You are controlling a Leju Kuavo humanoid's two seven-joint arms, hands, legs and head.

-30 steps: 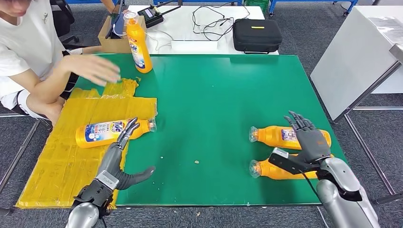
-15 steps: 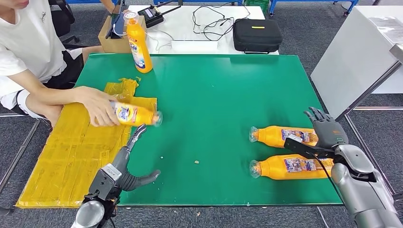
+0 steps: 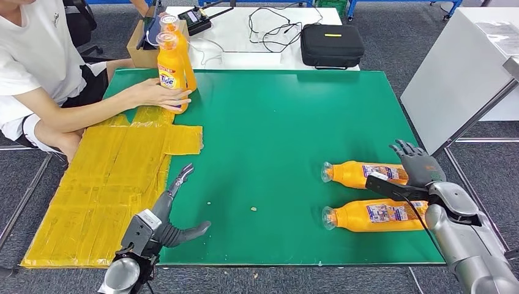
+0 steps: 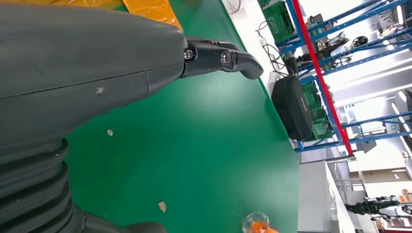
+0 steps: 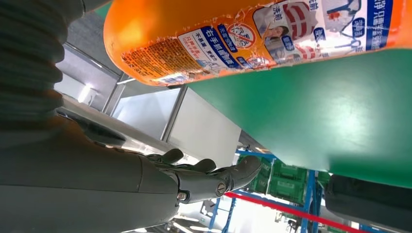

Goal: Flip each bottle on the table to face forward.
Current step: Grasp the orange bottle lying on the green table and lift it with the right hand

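**Two Bottles Left Lying Beside the Right Hand**

The right hand (image 3: pixel 419 166) was seen raised at the desk's (image 3: pixel 287 122) right edge, fingers spread and nothing held. The far lying bottle (image 3: pixel 361 174) lay just beside it, its base end reaching the fingers while its cap pointed away toward the desk's middle; whether contact was made could not be told. The near lying bottle (image 3: pixel 370 215) lay parallel, just inward of the right wrist, its label (image 5: pixel 252 41) facing up in the right wrist view. Both long axes ran straight out from the hand across the desk, so a grasp was judged to call for the palm to be lowered over the body from the base end.

The left hand (image 3: pixel 174 214) was held well apart from both, open and empty, fingers extended over the edge of the yellow mat (image 3: pixel 110 184). The right hand was plainly the nearer. Far ahead of the left hand, two upright bottles (image 3: pixel 171 64) stood, only the front one steadied by a person's hand (image 3: pixel 156 93).
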